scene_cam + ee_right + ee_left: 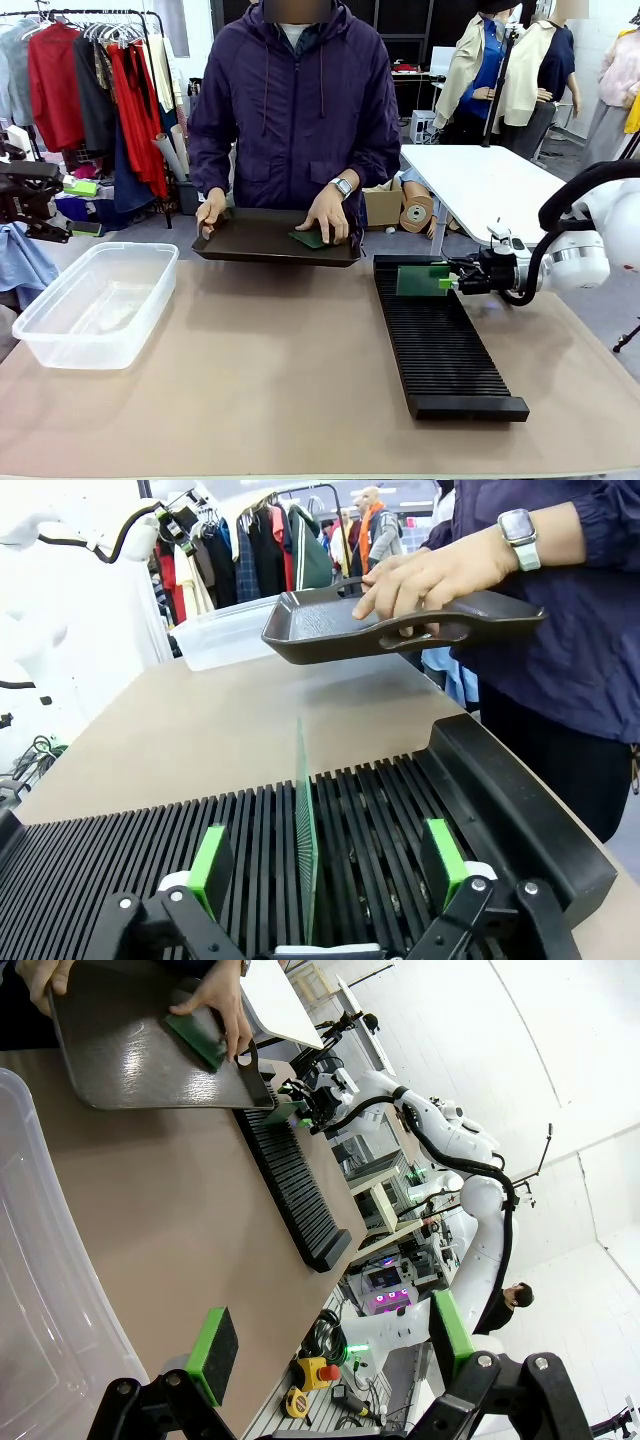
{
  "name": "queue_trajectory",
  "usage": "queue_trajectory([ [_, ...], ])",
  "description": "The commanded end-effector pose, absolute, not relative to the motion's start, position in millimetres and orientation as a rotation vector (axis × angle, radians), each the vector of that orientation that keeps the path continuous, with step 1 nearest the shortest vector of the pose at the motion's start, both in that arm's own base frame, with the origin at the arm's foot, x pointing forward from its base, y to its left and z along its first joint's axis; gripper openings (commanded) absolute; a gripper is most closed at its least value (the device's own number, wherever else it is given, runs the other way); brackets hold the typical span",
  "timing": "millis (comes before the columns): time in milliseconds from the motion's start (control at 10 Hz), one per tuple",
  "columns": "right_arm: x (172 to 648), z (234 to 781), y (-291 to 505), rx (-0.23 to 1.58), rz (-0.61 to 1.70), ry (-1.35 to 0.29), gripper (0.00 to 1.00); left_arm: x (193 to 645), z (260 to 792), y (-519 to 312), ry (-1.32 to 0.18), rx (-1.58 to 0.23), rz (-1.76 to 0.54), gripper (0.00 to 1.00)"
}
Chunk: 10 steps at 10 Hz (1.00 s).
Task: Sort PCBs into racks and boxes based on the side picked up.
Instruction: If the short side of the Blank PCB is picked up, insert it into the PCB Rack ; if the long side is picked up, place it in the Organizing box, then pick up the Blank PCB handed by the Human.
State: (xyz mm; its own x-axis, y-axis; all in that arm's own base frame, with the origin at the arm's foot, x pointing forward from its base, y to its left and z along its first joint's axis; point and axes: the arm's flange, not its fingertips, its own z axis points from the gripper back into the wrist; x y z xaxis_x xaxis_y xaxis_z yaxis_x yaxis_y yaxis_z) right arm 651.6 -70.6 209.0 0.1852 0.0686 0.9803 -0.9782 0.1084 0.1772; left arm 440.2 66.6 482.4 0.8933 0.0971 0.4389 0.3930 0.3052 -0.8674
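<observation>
Two thin flat green rectangular circuit boards: one upright PCB (420,281) in a slot, one flat PCB (308,238) on the tray. One long black ribbed rack (445,350) with many narrow crosswise slots. One clear colourless plastic tub (60,335) with rounded corners. One flat dark brown-black tray (250,240). One tan table (270,390). Two black two-finger grippers, the left gripper (330,1345) and the right gripper (327,865), each with two bright-green pads, four pads in all. One person in a purple jacket (290,110), two hands at the tray: one hand (211,210) and the other hand (328,212). One silver wristwatch (343,186)
</observation>
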Motion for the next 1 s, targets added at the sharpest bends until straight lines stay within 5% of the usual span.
queue_trajectory([
  [0,652.0,210.5,-70.4,1.161,1.034,-1.063,1.00,439.8,483.7,66.7,-0.451,-1.259,-0.198,1.00],
  [900,652.0,210.5,-70.4,1.161,1.034,-1.063,1.00,439.8,483.7,66.7,-0.451,-1.259,-0.198,1.00],
])
